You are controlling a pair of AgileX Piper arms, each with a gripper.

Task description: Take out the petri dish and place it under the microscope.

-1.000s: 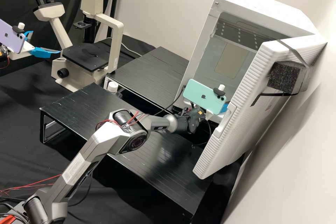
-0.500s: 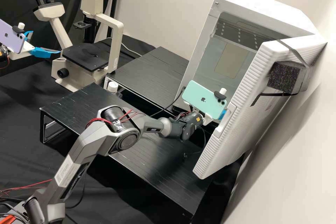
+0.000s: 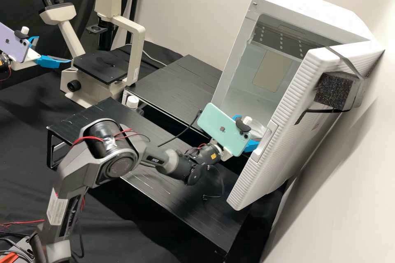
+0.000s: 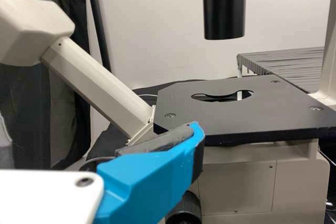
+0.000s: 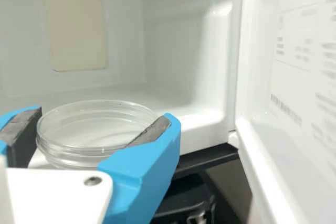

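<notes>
At the mouth of the white cabinet point(image 3: 271, 2), my right gripper point(image 3: 250, 132) holds the clear petri dish point(image 3: 258, 126). The right wrist view has the right gripper point(image 5: 94, 132) shut on the round dish point(image 5: 97, 124), a dark pad on either side of its rim; it looks roughly level. Far left, my left gripper point(image 3: 53, 49) stands open beside the microscope point(image 3: 135, 45). In the left wrist view the left gripper point(image 4: 86, 135) has one blue finger before the near edge of the black stage point(image 4: 220, 114), which has an opening; a black cylinder point(image 4: 224, 6) hangs above.
The cabinet door point(image 3: 288, 119) stands open to the right of the right gripper. A low black table point(image 3: 177, 86) lies between microscope and cabinet, with another point(image 3: 92, 125) nearer, under the right arm. A small white-capped container point(image 3: 132, 102) stands between them.
My right gripper has drawn back from the cabinet, toward the front and left, bringing the petri dish into sight at the opening. The left arm has kept still.
</notes>
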